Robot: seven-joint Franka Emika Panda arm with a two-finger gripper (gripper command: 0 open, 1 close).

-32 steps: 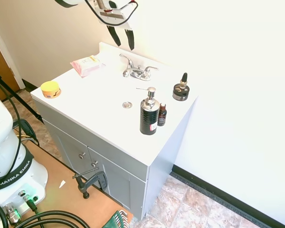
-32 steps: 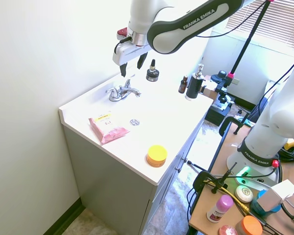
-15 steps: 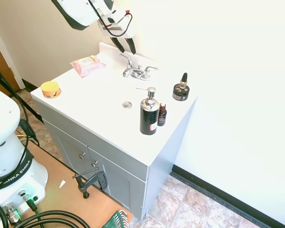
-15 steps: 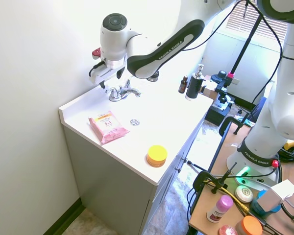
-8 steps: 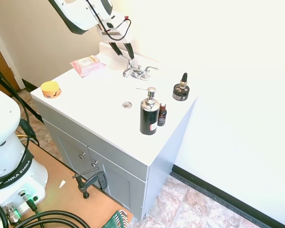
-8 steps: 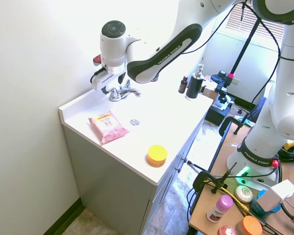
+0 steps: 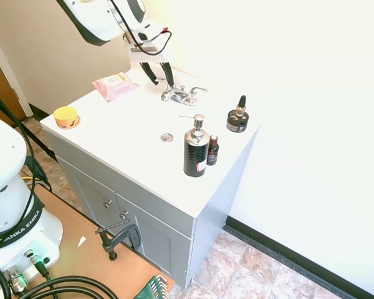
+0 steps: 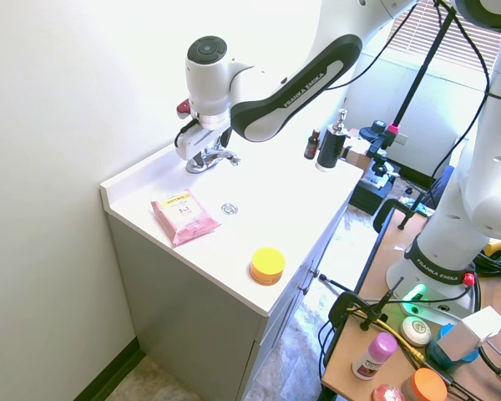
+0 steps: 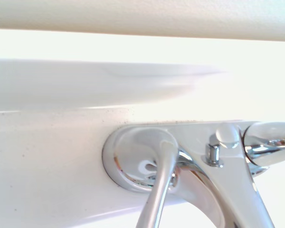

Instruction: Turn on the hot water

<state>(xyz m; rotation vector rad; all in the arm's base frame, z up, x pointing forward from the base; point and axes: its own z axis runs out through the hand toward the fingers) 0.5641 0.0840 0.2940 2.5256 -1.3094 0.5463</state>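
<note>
At the counter's back edge, the gripper hangs over the faucet, its fingers apart and straddling the hot water lever, which rises from its chrome base beside the spout.

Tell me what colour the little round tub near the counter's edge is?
The little round tub is yellow-orange; the second exterior view shows it best.

The white arm reaches down, end effector fingers spread apart.
</note>
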